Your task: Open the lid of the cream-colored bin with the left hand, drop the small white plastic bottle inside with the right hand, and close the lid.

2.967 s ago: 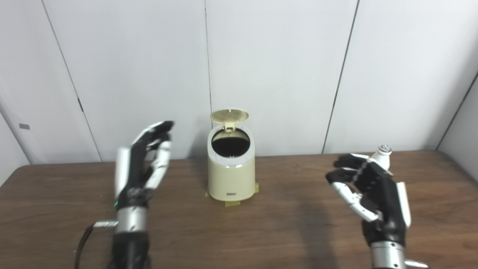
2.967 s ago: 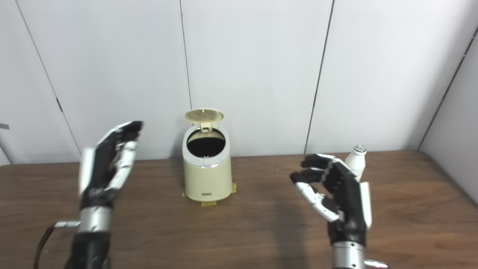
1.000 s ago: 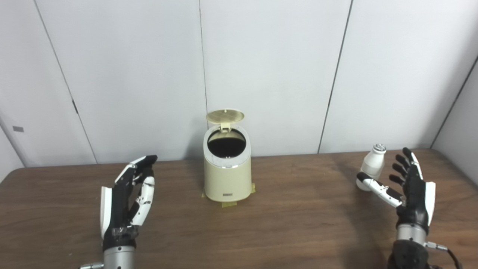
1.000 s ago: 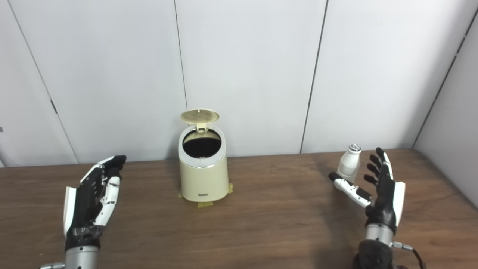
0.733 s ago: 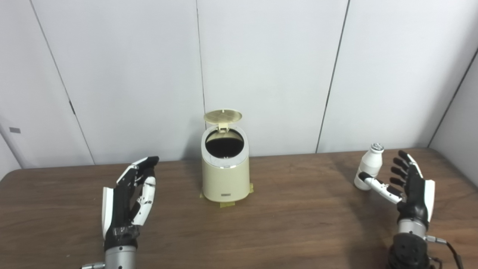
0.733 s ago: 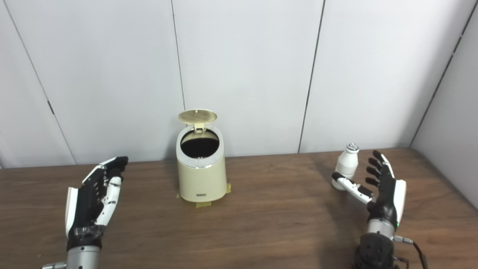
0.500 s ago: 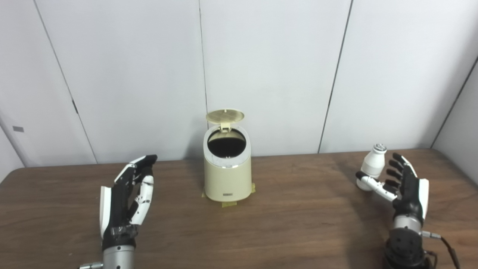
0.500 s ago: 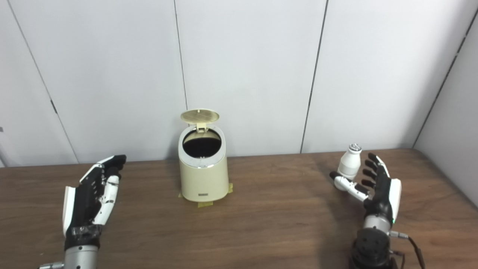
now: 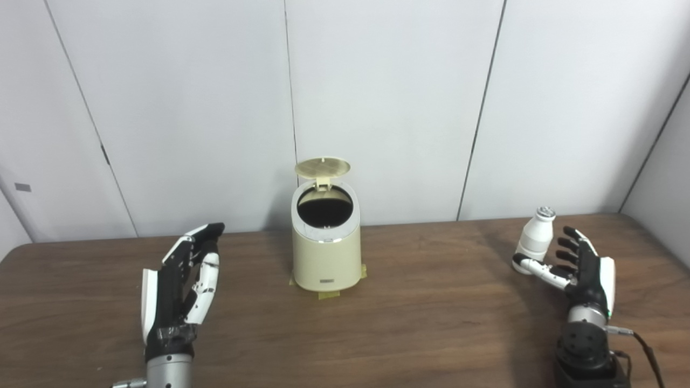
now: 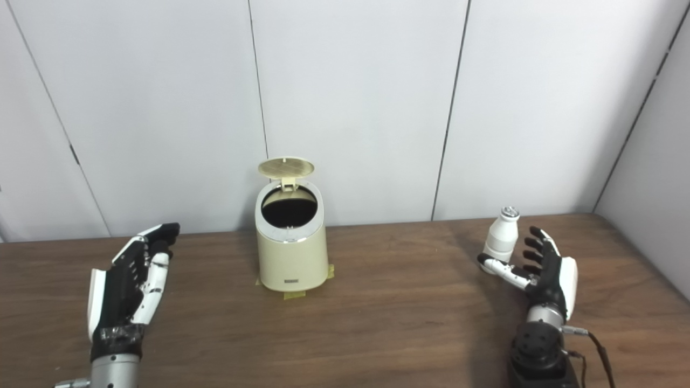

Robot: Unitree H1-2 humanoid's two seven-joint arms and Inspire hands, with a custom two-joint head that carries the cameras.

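We see the cream-colored bin (image 9: 326, 253) standing near the far middle of the brown table (image 9: 431, 323), its lid (image 9: 322, 167) tipped up on the rear hinge so the dark mouth faces us; strips of yellowish tape (image 9: 329, 294) show at its foot. Broad bare wood lies on both sides of the bin and in front of it, and the table's far edge meets the pale wall panels (image 9: 388, 102) just behind it. Our left hand (image 9: 180, 285) hangs well apart from the bin on the left, fingers half curled and close together, holding nothing, with the table's left end not far beyond it. The small white plastic bottle (image 9: 536, 240) stands upright near the far right of the table, close to the back edge and to the side wall that closes in on the right. Our right hand (image 9: 579, 267) is beside it with the palm turned toward the bottle, fingers apart and not closed round it; the thumb reaches across the front of the bottle's base and hides part of it, and we cannot tell whether thumb and bottle touch. The fingers stand just to the bottle's right, with a gap showing in the right eye view. Both forearms are cut off by the bottom edge, and the inside of the bin is too dark to make out.
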